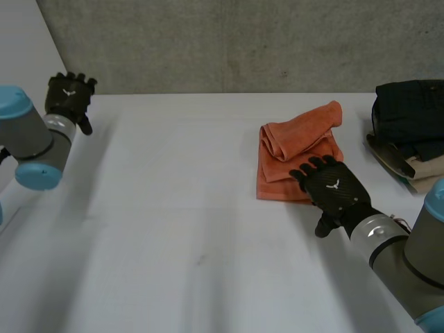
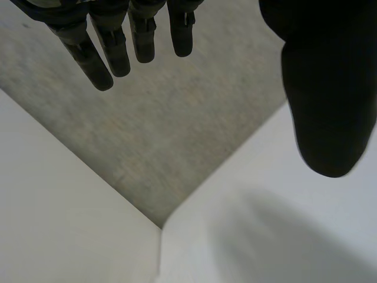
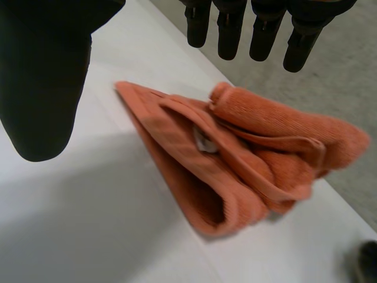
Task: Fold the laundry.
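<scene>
Closest in, on the robot's right: the right hand (image 1: 335,189). Hangs palm-down over the near edge of a small orange terry towel (image 1: 297,154), fingers straight and spread, thumb held wide, clamped on nothing. Cannot tell from the head view whether the fingertips touch the cloth; seems in the right wrist view to float just above it.

Just beyond the fingertips: the towel itself, right of centre on the plain white worktop (image 1: 173,208). Already doubled over into a compact packet of several layers. Looks untidy on top, though: edges out of line, one thick flap rolled and slanting across the far corner, a pale tag peeking out between the layers. Reads as a fold mostly made but not squared off; probably wants flattening and lining up before counting as done.

Further back, at the right edge of the worktop: a bundled heap of dark cloth over a beige piece (image 1: 409,125). Sits well apart from both hands. Cannot tell whether folded or merely dumped; if unfolded, likely the bulk of the work left.

Far off on the other side, over the far left corner of the worktop: the left hand (image 1: 68,97). Hangs raised, fingers straight and apart, thumb clear of them, holding nothing, nowhere near any cloth.

Last, behind everything: a rough grey concrete wall (image 1: 208,41).
</scene>
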### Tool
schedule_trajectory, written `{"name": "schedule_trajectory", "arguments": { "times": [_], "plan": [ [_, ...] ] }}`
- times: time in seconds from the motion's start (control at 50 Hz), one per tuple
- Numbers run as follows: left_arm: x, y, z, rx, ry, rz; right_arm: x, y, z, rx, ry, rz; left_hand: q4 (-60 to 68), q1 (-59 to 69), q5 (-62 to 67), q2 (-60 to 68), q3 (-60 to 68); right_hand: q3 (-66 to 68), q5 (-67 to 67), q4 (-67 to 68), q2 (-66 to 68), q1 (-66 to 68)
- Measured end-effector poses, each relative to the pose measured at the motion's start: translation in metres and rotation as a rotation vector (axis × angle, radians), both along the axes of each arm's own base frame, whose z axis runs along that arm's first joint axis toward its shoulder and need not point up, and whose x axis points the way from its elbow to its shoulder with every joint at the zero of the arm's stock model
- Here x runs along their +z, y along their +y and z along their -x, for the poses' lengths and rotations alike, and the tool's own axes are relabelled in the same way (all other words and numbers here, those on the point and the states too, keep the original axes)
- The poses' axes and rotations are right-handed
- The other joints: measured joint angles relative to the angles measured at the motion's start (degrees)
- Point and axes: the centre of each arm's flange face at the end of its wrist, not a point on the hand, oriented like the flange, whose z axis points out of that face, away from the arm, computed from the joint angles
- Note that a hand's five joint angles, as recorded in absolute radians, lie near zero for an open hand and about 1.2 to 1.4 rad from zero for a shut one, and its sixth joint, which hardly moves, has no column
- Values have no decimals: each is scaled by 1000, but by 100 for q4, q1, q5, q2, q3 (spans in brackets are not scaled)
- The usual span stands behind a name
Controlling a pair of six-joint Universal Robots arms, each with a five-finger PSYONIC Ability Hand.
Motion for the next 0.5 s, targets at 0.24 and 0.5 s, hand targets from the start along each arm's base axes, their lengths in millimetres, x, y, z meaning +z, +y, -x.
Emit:
{"name": "schedule_trajectory", "arguments": {
  "times": [0.24, 0.5],
  "plan": [
    [11, 5, -4, 5, 15, -52, 7, -4, 4, -62, -23, 11, 0, 0, 0, 0, 0, 0, 0, 0, 0, 0],
    [73, 65, 22, -60, 261, -260, 47, -40, 11, -143, -199, 71, 0, 0, 0, 0, 0, 0, 0, 0, 0, 0]
  ]
}}
